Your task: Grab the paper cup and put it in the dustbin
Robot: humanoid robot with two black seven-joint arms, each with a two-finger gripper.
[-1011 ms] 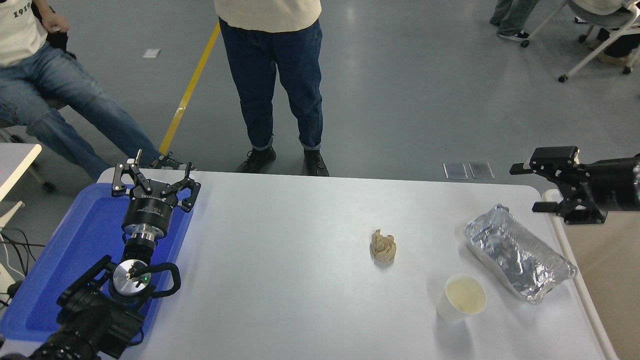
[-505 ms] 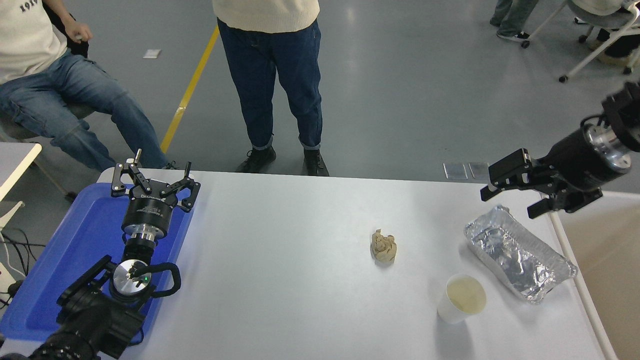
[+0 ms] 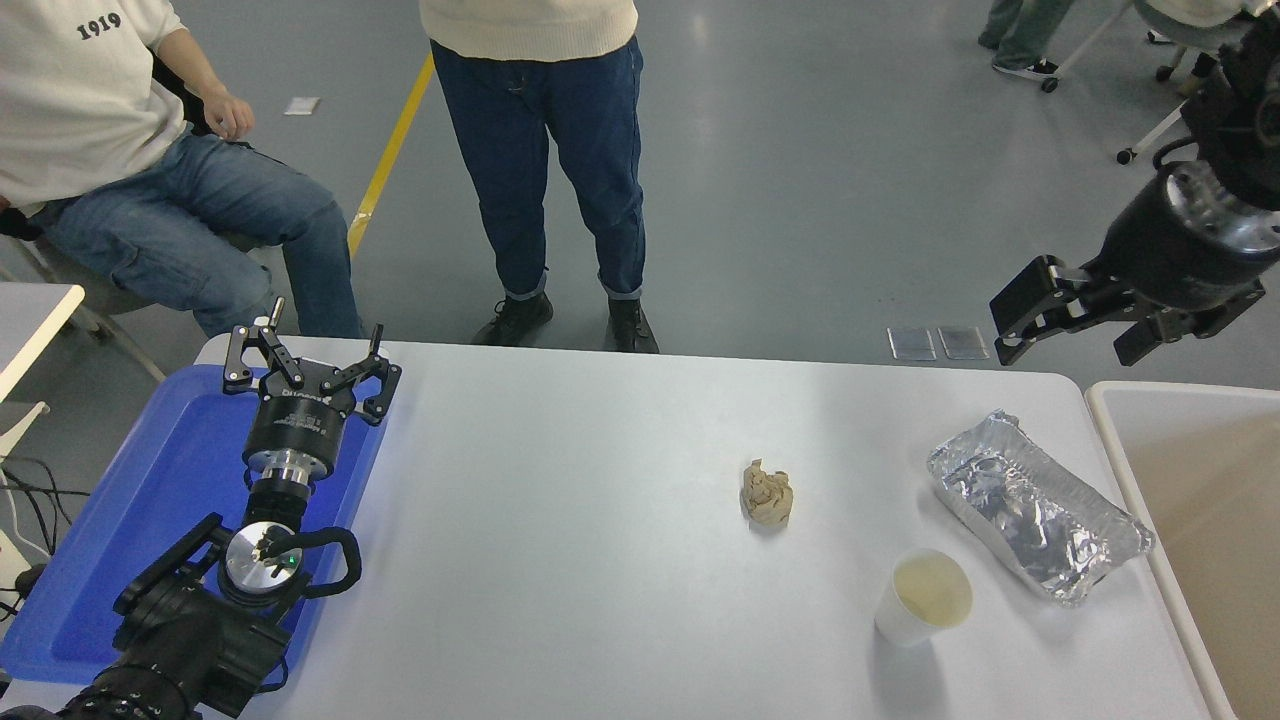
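The white paper cup (image 3: 922, 598) stands upright near the table's front right, its cream inside showing. At the right edge, beside the table, is the beige dustbin (image 3: 1112, 438) with its off-white rim. My right gripper (image 3: 1070, 325) hangs open in the air above the table's far right corner, well behind and above the cup, holding nothing. My left gripper (image 3: 305, 362) is open and parked over the blue tray at the left.
A crumpled tan paper ball (image 3: 767, 494) lies mid-table. A crinkled silver foil container (image 3: 1040, 508) sits between the cup and the dustbin. The blue tray (image 3: 130, 500) covers the left end. A person (image 3: 540, 150) stands at the far side; another sits at the far left.
My right arm has risen and swung back from over the dustbin's rim to above the table's far right corner. The seated person has shifted. The cup has not moved.
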